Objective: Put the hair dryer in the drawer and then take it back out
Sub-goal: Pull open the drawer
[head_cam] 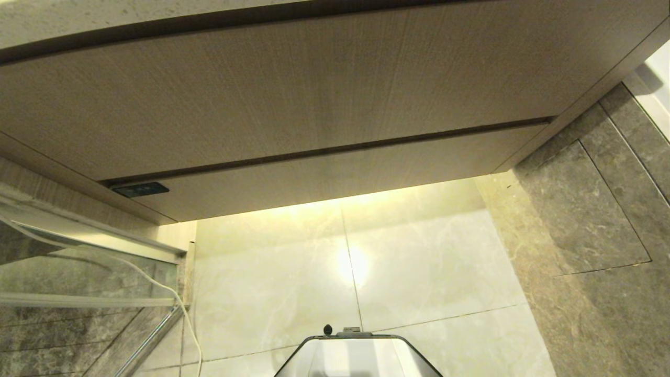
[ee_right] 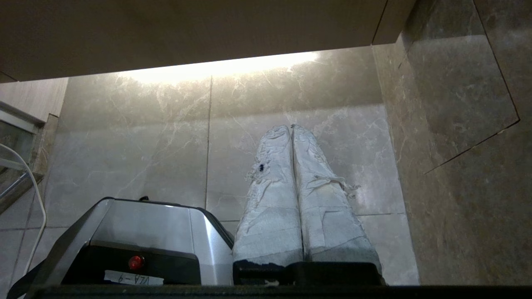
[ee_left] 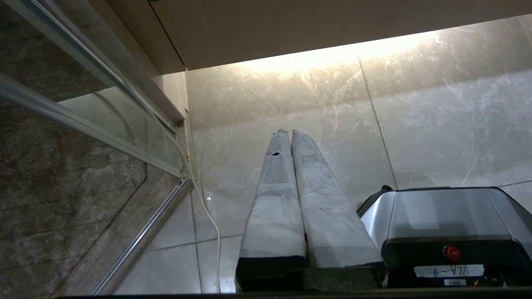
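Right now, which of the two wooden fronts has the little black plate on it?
The lower one, the drawer. Its small black plate sits at its left end. The taller panel above it is plain wood grain.

I see a shiny pale floor with a bright glow. A thin white cord runs beside a glass panel. Dark grey tiles sit on the right.

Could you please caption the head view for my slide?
Closed drawer under a taller panel, tiled floor below.

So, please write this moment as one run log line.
drawer: closed | hair dryer: unseen | left gripper: shut, parked | right gripper: shut, parked
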Motion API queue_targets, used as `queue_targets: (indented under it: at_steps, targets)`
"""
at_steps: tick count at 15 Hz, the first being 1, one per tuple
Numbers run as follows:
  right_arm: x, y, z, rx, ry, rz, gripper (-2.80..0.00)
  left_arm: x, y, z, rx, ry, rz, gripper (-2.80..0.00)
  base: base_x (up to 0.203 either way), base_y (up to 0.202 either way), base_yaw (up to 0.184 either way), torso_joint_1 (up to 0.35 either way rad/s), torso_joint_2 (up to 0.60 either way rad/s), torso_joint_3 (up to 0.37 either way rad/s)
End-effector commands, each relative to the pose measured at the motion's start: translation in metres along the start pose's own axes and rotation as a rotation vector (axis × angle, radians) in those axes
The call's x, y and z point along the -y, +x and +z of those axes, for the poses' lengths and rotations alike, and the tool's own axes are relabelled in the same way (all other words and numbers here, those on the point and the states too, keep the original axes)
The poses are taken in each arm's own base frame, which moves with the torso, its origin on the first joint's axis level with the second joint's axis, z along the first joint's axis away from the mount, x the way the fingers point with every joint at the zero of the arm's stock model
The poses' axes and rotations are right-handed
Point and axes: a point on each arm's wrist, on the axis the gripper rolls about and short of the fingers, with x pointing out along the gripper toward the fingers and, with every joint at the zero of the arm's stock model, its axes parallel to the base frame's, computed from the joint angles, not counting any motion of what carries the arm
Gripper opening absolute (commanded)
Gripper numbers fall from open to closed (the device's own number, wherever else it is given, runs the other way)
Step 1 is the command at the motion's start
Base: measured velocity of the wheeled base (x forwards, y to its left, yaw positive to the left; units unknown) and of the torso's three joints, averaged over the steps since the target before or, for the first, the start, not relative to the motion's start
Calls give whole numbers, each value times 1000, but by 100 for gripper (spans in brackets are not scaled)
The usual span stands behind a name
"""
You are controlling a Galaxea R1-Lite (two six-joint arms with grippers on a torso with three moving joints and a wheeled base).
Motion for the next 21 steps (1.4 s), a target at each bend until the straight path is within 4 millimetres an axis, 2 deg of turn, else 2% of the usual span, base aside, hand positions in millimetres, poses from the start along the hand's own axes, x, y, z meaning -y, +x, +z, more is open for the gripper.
queue_targets:
  at_steps: [1,21]
  targets:
    - [0,-1,-12,-3,0,2,-280,0,0,0,-1,0,0,-280,0,0,0,0,0,0]
    - [0,-1,-12,-1,-3,0,-280,0,0,0,-1,0,0,-280,0,0,0,0,0,0]
